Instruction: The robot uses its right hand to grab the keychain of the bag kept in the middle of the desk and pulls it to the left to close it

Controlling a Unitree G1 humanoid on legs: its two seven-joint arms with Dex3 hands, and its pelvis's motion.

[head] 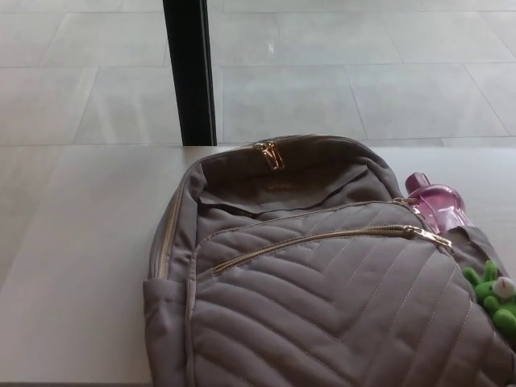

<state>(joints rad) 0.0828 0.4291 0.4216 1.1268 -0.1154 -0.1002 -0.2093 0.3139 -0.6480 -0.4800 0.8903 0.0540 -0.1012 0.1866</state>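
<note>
Lying on the desk point(72, 266), quilted taupe bag point(322, 306), gold zipper pull point(427, 235) at its right, neither hand in view

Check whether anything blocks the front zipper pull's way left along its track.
Nothing visible does. The zipper pull sits at the right end of the gold zipper track, which runs bare across the backpack. The pink bottle and green plush toy sit to its right, off the path. No hand shows.
</note>
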